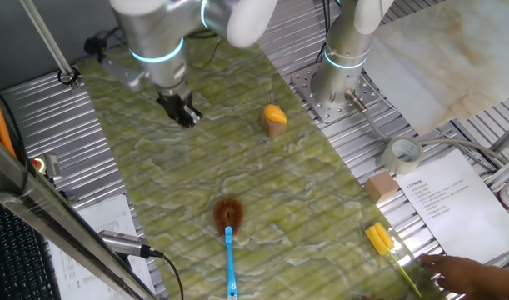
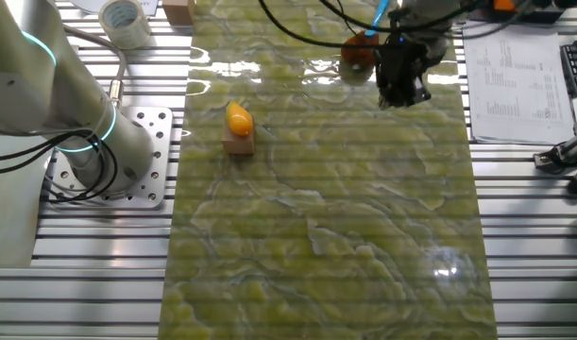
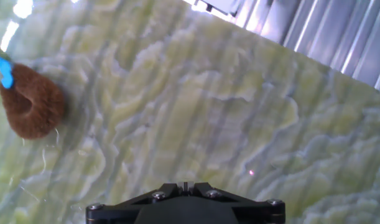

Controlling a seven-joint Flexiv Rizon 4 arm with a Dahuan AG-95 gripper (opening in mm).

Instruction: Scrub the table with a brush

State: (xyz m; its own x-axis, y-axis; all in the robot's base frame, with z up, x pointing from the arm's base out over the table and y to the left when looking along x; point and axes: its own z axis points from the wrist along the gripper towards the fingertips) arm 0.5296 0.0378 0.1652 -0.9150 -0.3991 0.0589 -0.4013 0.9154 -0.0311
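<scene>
The brush lies on the green-yellow marbled table (image 1: 237, 158) near its front edge, with reddish-brown bristles (image 1: 229, 215) and a light-blue handle (image 1: 231, 262) pointing toward the front. My gripper (image 1: 185, 114) hangs above the table's far left part, well away from the brush, shut and empty. In the other fixed view my gripper (image 2: 404, 90) partly hides the brush (image 2: 359, 47) behind it. In the hand view the bristles (image 3: 29, 102) are at the left edge, far from my closed fingertips (image 3: 185, 185).
A yellow object on a wooden block (image 1: 274, 118) stands on the table's right part. A second arm's base (image 1: 341, 75), a tape roll (image 1: 403, 153), a yellow tool (image 1: 381, 239), papers and a person's hand (image 1: 462, 271) are on the right.
</scene>
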